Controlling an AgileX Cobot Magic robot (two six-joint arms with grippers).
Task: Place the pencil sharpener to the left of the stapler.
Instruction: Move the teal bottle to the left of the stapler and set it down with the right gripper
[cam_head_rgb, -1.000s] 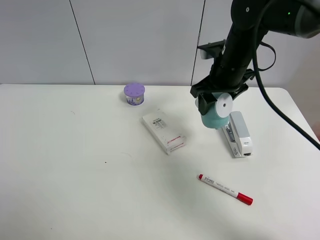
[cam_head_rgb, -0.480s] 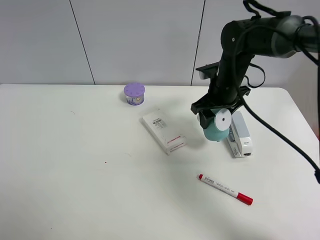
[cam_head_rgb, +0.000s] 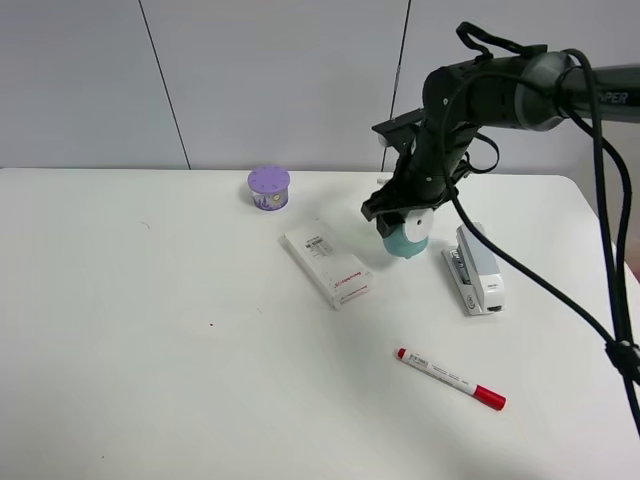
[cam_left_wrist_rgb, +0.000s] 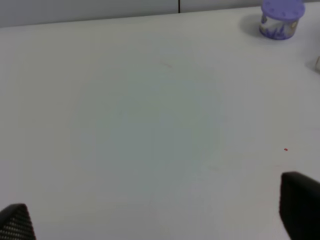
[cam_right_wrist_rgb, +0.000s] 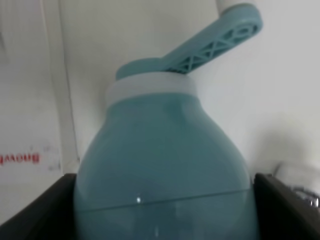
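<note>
Since 1 second ago, the right gripper (cam_head_rgb: 402, 222) has carried the pencil sharpener (cam_head_rgb: 404, 243) left, away from the stapler (cam_head_rgb: 476, 268). It squeezes the teal body, white face toward the front, between the stapler and 1 white box (cam_head_rgb: 327, 263). 1 purple container (cam_head_rgb: 268, 187) has its lid on. 1 red pen (cam_head_rgb: 450, 378) lies in front. The left gripper (cam_left_wrist_rgb: 160, 212) is spread wide.

Jaws hide part of pencil sharpener (cam_head_rgb: 399, 244); stapler (cam_right_wrist_rgb: 299, 181) cropped.

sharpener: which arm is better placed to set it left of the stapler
Right. The right gripper holds the sharpener just left of the stapler; the left gripper is open, with neither in its view.
</note>
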